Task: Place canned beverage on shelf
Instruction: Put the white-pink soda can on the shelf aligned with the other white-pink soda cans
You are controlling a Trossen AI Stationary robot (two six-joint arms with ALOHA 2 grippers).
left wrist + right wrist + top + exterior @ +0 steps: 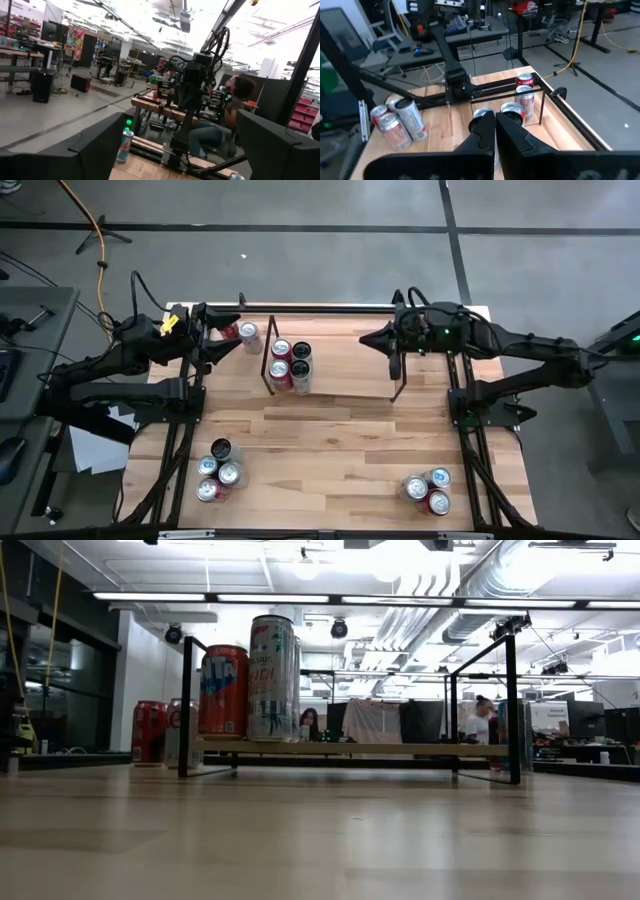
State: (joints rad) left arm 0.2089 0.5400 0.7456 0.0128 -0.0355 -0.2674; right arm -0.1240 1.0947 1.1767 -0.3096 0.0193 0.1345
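Fingers: the left gripper stands wide and empty, high above two cans at the table's far left edge; the right gripper is closed on nothing, above the shelf's right half.
High view: the shelf sits at the far middle of the table, with four cans clustered at its left end. Spare cans wait in a near-left group and a near-right group.
Low view: the shelved cans stand upright and tight together; a red one touches a taller pale one.
Left wrist view: open dark fingers frame a can between them.
Right wrist view: shut fingers point at the shelved cans.
Risk: a can swung in from the left may clip the shelf's upright rod or topple the packed cluster; the right gripper is held well above the shelved cans.
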